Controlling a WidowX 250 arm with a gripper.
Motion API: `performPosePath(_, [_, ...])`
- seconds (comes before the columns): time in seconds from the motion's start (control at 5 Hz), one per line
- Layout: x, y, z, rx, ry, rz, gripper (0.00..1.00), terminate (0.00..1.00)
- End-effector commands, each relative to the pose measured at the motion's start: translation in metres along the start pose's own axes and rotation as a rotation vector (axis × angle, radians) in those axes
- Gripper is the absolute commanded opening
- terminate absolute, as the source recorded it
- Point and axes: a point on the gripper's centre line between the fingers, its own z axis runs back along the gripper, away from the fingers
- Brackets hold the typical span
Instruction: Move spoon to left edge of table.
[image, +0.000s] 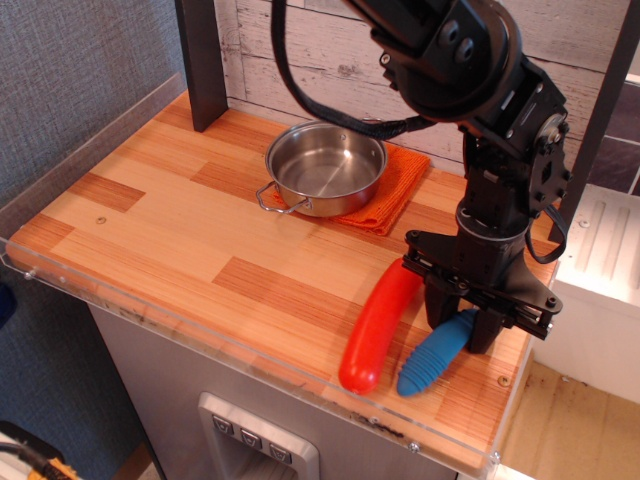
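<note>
The spoon (432, 358) lies near the front right of the table (180, 230). Its thick blue ribbed handle points toward the front edge, and its other end is hidden under my gripper. My gripper (462, 322) points straight down over the handle's upper end. The two black fingers (441, 305) have closed in on either side of the handle and touch it. The spoon still rests on the wood.
A red sausage-shaped object (378, 325) lies just left of the spoon, almost touching my left finger. A steel pot (326, 165) sits on an orange cloth (402, 185) at the back. A dark post (203, 60) stands back left. A clear acrylic rim (60, 170) lines the front edge.
</note>
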Motion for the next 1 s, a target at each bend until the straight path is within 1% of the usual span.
performPosePath(0.0, [0.007,0.014,0.058,-0.133,-0.136,-0.004,0.00,0.00])
performPosePath(0.2, [0.000,0.054,0.104,-0.291,-0.291,0.021,0.00,0.00])
performPosePath(0.4, [-0.022,0.097,0.139,-0.217,-0.307,0.129,0.00,0.00])
performPosePath(0.6, [-0.020,0.144,0.129,-0.133,-0.253,0.201,0.00,0.00])
performPosePath(0.8, [-0.014,0.195,0.102,-0.058,-0.175,0.140,0.00,0.00])
